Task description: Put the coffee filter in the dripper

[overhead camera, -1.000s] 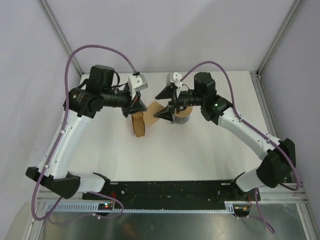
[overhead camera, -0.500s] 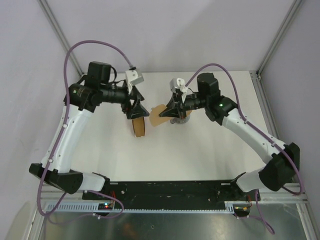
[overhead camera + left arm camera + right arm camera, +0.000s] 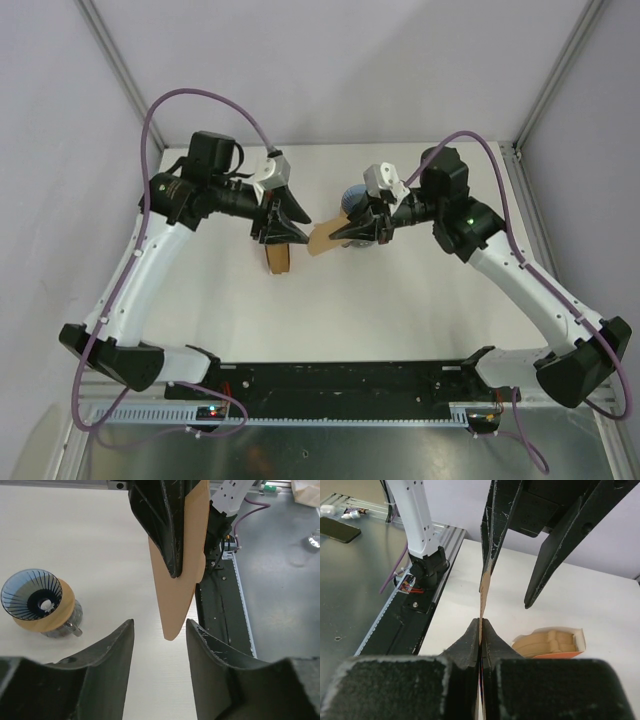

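Well, my right tool [image 3: 480, 624] is pinching the coffee filter [image 3: 176, 595] by its edge, and the sheet hangs inside my left tool [image 3: 160, 624], which is about half open. The dripper [image 3: 31, 596] stands off to that tool's side. I'd part the plies gently, then carry the filter over with the mouth centred.

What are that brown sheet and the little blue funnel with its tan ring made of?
The coffee filter looks like thin matte brown paper: flat, even tan, a sliver edge-on. The dripper seems translucent blue plastic or glass, since dark ribs show through its wall; which, I cannot tell. Its ring collar looks like pale matte wood, though no grain shows.
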